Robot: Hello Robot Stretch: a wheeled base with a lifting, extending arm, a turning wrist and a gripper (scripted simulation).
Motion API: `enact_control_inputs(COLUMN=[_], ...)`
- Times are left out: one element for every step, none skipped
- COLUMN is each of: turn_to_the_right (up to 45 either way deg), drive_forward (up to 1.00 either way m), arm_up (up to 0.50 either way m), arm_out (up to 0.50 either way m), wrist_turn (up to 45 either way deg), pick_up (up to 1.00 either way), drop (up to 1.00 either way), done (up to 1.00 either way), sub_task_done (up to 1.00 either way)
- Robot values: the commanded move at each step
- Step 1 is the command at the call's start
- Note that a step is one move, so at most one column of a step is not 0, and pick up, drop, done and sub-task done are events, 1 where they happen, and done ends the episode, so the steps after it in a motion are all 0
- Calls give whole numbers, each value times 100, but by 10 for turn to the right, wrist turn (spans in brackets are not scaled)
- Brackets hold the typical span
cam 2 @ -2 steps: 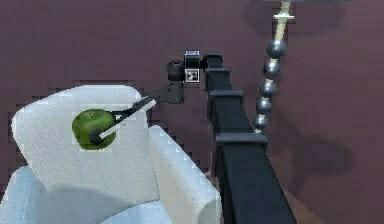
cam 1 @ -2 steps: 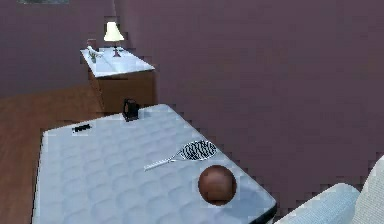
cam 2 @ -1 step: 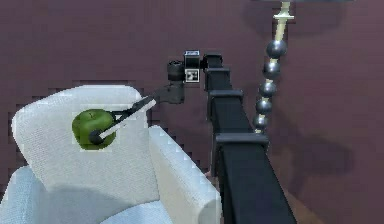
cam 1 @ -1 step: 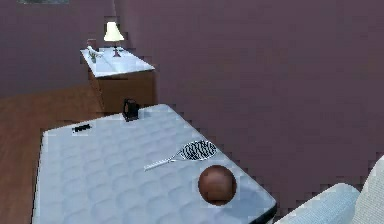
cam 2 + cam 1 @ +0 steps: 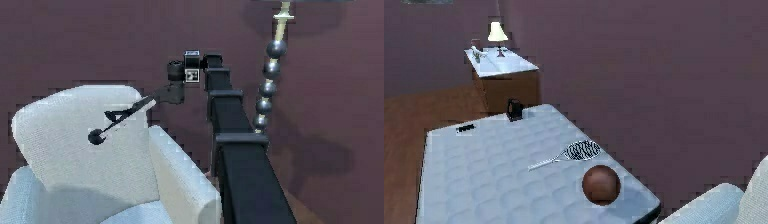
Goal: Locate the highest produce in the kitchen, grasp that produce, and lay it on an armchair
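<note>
A white armchair (image 5: pixel 90 170) takes up the arm side view's left and bottom. The dark arm (image 5: pixel 235 140) rises from the bottom edge, and the gripper (image 5: pixel 102 132) reaches leftward from its far end, in front of the armchair's backrest. Its thin fingers (image 5: pixel 130 113) slant down to a small dark tip against the white cushion. I cannot tell whether the gripper holds anything. A corner of the same white armchair (image 5: pixel 719 205) shows at the forward view's bottom right.
A bed with a grey quilted cover (image 5: pixel 494 170) lies ahead, with a racket (image 5: pixel 569 153), a brown ball (image 5: pixel 601 184) and small dark items on it. Beyond stands a wooden dresser (image 5: pixel 504 75) with a lamp (image 5: pixel 498 33). A floor lamp with a beaded pole (image 5: pixel 268 75) stands against the purple wall.
</note>
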Motion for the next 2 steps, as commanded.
enact_control_inputs(turn_to_the_right=[0,0], drive_forward=[0,0], arm_up=[0,0], arm_out=[-10,0], wrist_turn=[0,0], pick_up=[0,0], drop=[0,0], done=[0,100], sub_task_done=[0,0])
